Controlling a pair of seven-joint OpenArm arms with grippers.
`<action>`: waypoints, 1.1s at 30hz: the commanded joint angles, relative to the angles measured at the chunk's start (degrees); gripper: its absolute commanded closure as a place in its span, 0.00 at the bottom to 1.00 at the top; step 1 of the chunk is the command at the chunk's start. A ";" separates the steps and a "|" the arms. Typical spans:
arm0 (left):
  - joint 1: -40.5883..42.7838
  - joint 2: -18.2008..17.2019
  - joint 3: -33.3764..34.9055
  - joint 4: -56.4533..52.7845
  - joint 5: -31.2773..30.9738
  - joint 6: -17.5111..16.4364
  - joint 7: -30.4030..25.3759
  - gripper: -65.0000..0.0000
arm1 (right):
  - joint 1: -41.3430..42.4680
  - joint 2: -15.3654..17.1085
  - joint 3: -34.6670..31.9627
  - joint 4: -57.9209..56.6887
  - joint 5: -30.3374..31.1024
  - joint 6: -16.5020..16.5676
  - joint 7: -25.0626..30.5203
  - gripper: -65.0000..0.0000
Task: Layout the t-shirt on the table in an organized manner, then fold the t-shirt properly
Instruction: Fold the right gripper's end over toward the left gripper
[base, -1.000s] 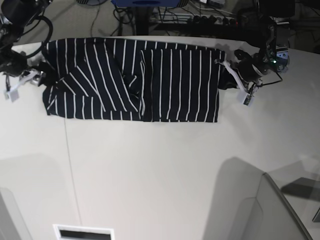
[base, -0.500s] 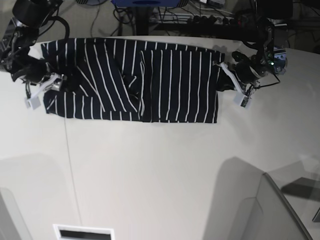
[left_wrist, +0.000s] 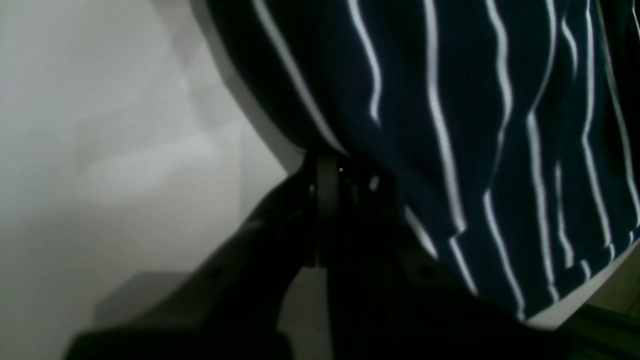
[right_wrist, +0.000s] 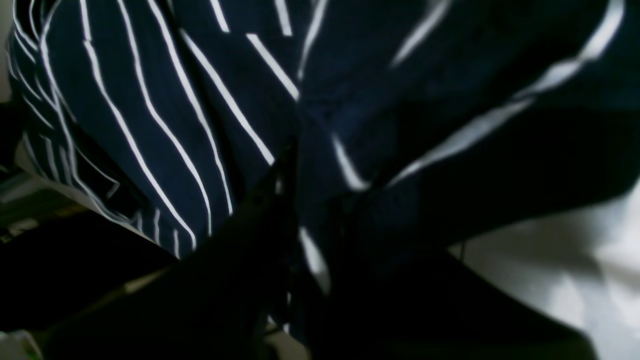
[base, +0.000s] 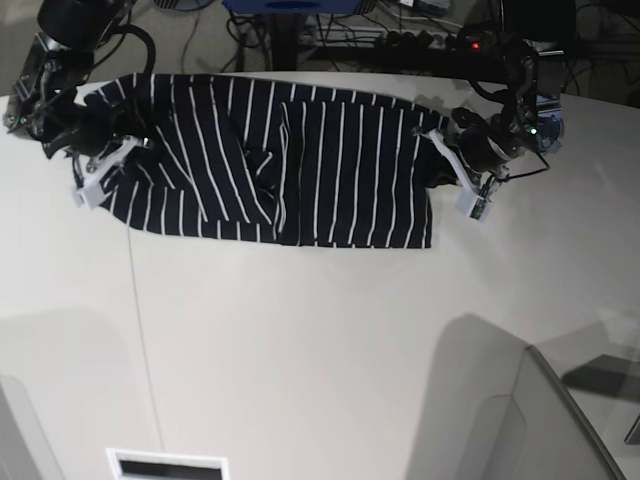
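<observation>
Your left gripper (base: 437, 160) and right gripper (base: 112, 160) are each clamped on opposite ends of the striped t-shirt (base: 290, 160), spread along the table's (base: 320, 340) far edge; fingertips hidden by cloth.

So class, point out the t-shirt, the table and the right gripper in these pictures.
t-shirt (base: 340, 170): base view, striped middle panel.
table (base: 320, 340): base view, bare white top in front of the shirt.
right gripper (base: 112, 158): base view, at the shirt's edge.
</observation>
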 joint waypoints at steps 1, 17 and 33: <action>-0.43 -0.46 -0.08 0.50 -0.15 -0.32 0.23 1.00 | -0.34 0.12 -1.00 1.93 -2.54 -0.42 -2.20 0.99; 0.10 0.77 4.75 1.21 -0.32 -0.32 0.41 1.00 | -8.61 -1.55 -26.32 35.25 -2.36 -8.03 -2.64 0.99; 1.86 1.21 7.12 7.01 -0.15 -0.32 0.49 1.00 | -6.76 -4.10 -46.01 37.80 -2.36 -28.95 -2.20 0.99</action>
